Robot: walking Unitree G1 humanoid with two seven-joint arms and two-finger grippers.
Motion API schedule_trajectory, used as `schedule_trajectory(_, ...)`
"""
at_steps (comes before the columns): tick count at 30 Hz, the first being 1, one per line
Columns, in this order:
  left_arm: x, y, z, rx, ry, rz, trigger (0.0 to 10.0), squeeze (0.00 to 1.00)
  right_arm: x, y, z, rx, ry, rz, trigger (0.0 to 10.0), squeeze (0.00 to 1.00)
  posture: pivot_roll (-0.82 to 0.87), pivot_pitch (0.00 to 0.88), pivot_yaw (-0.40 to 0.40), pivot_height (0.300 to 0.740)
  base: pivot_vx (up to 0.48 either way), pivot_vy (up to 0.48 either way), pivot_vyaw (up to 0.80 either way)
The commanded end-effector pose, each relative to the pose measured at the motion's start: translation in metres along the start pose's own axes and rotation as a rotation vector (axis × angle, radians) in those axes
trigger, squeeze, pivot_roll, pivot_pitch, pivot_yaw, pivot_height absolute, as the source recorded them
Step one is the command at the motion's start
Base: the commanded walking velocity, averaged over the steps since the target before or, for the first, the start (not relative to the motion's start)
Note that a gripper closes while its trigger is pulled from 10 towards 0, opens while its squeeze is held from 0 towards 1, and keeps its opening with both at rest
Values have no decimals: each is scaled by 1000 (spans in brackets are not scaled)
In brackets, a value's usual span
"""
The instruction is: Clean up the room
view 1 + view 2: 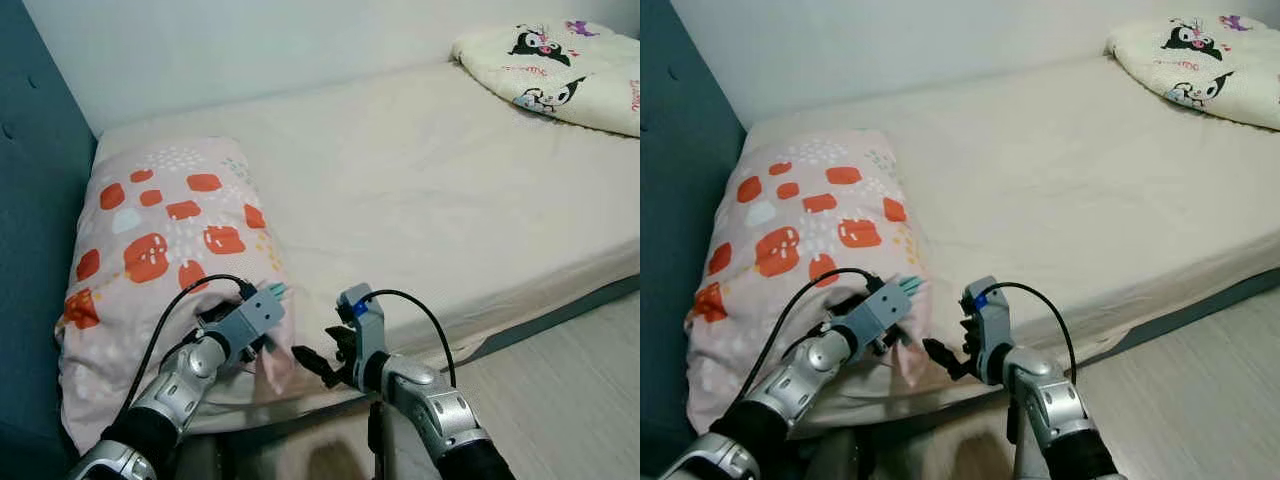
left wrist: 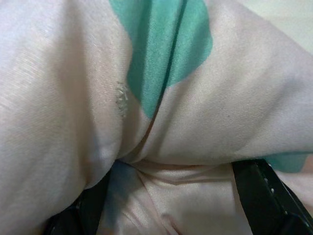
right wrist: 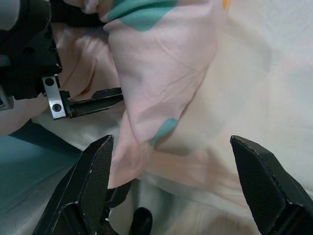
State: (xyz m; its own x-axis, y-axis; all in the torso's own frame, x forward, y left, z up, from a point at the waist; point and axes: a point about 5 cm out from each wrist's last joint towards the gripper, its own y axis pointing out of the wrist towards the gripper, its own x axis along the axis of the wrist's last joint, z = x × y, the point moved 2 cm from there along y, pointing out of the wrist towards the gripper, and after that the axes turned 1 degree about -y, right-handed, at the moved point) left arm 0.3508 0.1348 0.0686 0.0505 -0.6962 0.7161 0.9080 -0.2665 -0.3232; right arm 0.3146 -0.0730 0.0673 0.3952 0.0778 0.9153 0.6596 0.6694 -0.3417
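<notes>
The left gripper [image 1: 262, 345] sits at the lower middle of the left eye view, its black fingers [image 2: 261, 193] pressed into the near corner of the pillow [image 1: 165, 240], with pink cloth bunched between them; it appears to be pinching that corner. Just to its right, the right gripper [image 1: 312, 362] points toward the same corner with its fingers [image 3: 88, 183] spread wide, the hanging flap of pillowcase lying beyond their tips and not yet clamped.

The pillow, pale pink with orange and teal blotches, lies at the left of the frame on the bed [image 1: 440, 200], its far end against the blue headboard [image 1: 35, 200] and its near corner drooping over the mattress edge toward both grippers. A folded cartoon-print blanket [image 1: 560, 70] rests at the upper right, well apart from the arms.

The risk here is that the hold seems to be on loose pillowcase cloth rather than the stuffed body. A pull could stretch the case or let it slip free, so the pillow stays put or slides off the bed edge to the floor [image 1: 580, 390]. The two grippers are also very close together and could knock fingers when the right one shuts.
</notes>
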Motion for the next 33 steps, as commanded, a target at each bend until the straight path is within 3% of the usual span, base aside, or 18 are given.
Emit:
schedule_trajectory(1, -13, -4, 7, 33, 9, 33, 10000, 0, -3, 1, 6, 24, 5, 11, 10000, 0, -63, 173, 16, 582, 0, 0, 0)
schedule_trajectory(8, -37, -14, 7, 6, 7, 104, 10000, 0, -4, -1, 6, 28, 4, 18, 10000, 0, -61, 172, 14, 582, 0, 0, 0)
schedule_trajectory(11, -77, -36, 15, -29, 25, 230, 10000, 0, -6, -2, 5, 29, 4, 25, 10000, 0, -54, 171, 13, 582, 0, 0, 0)
schedule_trajectory(12, -93, -46, 27, -12, 90, 288, 10000, 0, -6, -1, 4, 24, 4, 24, 10000, 0, -48, 171, 11, 582, 0, 0, 0)
schedule_trajectory(13, -93, -46, 27, -12, 90, 288, 10000, 0, -6, -1, 4, 24, 4, 24, 10000, 0, -48, 171, 11, 582, 0, 0, 0)
schedule_trajectory(14, -111, -62, 48, 26, 148, 358, 10000, 0, -4, -1, 4, 22, 8, 17, 10000, 0, -44, 171, 10, 582, 0, 0, 0)
schedule_trajectory(22, -125, -83, 72, 27, 187, 436, 10000, 0, -3, 1, 5, 26, 2, 18, 10000, 0, -33, 167, 6, 582, 0, 0, 0)
schedule_trajectory(26, -124, -84, 55, -66, 132, 433, 10000, 0, -3, 1, 5, 25, 2, 18, 10000, 0, -34, 167, 8, 582, 0, 0, 0)
schedule_trajectory(29, -115, -82, 31, -162, 62, 398, 10000, 0, -3, 1, 4, 21, 3, 20, 10000, 0, -37, 170, 7, 582, 0, 0, 0)
schedule_trajectory(31, -100, -73, 12, -191, 33, 336, 10000, 0, -4, 0, 4, 18, 5, 24, 10000, 0, -41, 170, 7, 582, 0, 0, 0)
schedule_trajectory(33, -86, -64, 4, -177, 15, 282, 10000, 0, -6, 0, 4, 17, 6, 28, 10000, 0, -43, 171, 7, 582, 0, 0, 0)
